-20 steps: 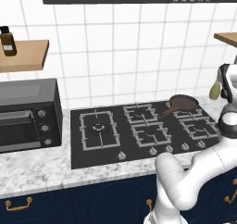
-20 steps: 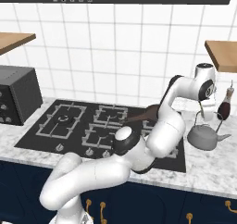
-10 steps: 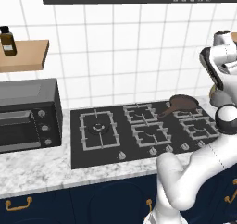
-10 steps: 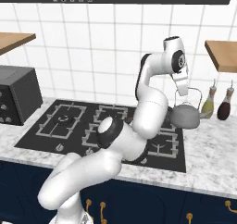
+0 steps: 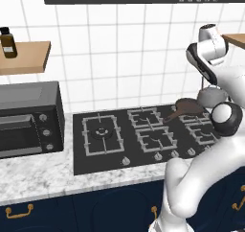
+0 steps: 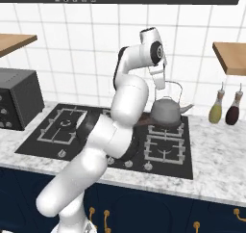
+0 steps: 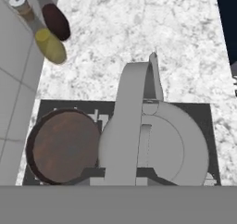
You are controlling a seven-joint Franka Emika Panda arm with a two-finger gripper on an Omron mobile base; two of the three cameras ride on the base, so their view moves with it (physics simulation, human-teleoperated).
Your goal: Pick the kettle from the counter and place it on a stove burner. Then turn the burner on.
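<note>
Now I see the gripper (image 6: 162, 85) pinched shut on the thin arched handle of the kettle (image 6: 166, 112), which hangs in the air above the right side of the cooktop (image 6: 62, 138). From the hand view, the frying pan (image 7: 62, 146) sits just beside the kettle, with two bottles (image 7: 50, 31) on the counter (image 7: 139, 28) beyond.

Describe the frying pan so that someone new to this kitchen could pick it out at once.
Start at the black cooktop set in the marble counter. At its back right sits the frying pan, round and dark brown, unlike the grey kettle hanging beside it.
</note>
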